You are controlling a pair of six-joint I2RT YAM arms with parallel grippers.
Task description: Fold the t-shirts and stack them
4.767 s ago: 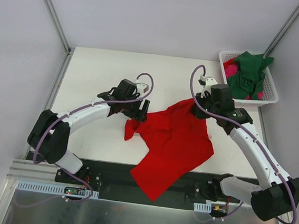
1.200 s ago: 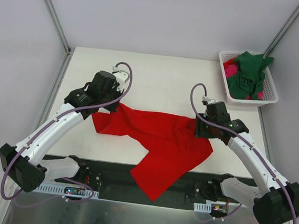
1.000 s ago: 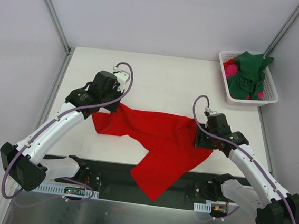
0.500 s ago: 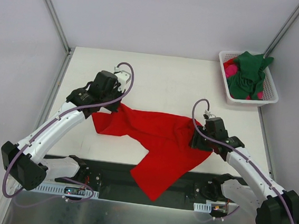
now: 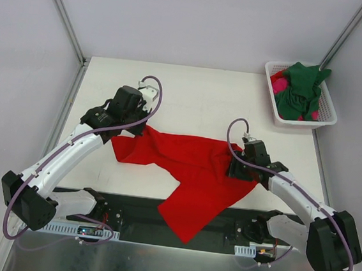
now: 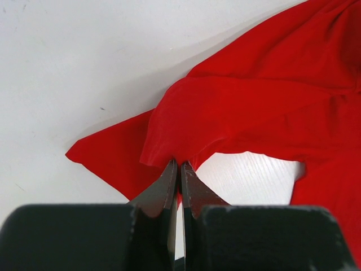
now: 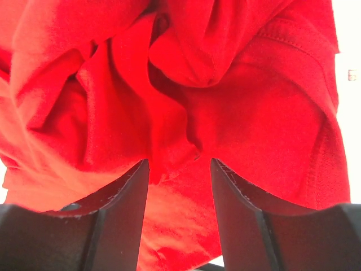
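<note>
At centre right, may pinch doubled folds of red t-shirt (image 5: pixel 197 169) between half-open, empty right fingers (image 7: pixel 125 200), left fingers (image 6: pixel 164 189) clamping its edge.

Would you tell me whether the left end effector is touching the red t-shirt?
Touching: the left wrist view shows the left end effector shut on a fold of the red t-shirt.

Red t-shirt (image 5: pixel 190 171) (plain); white basket (image 5: pixel 301 123)
</note>
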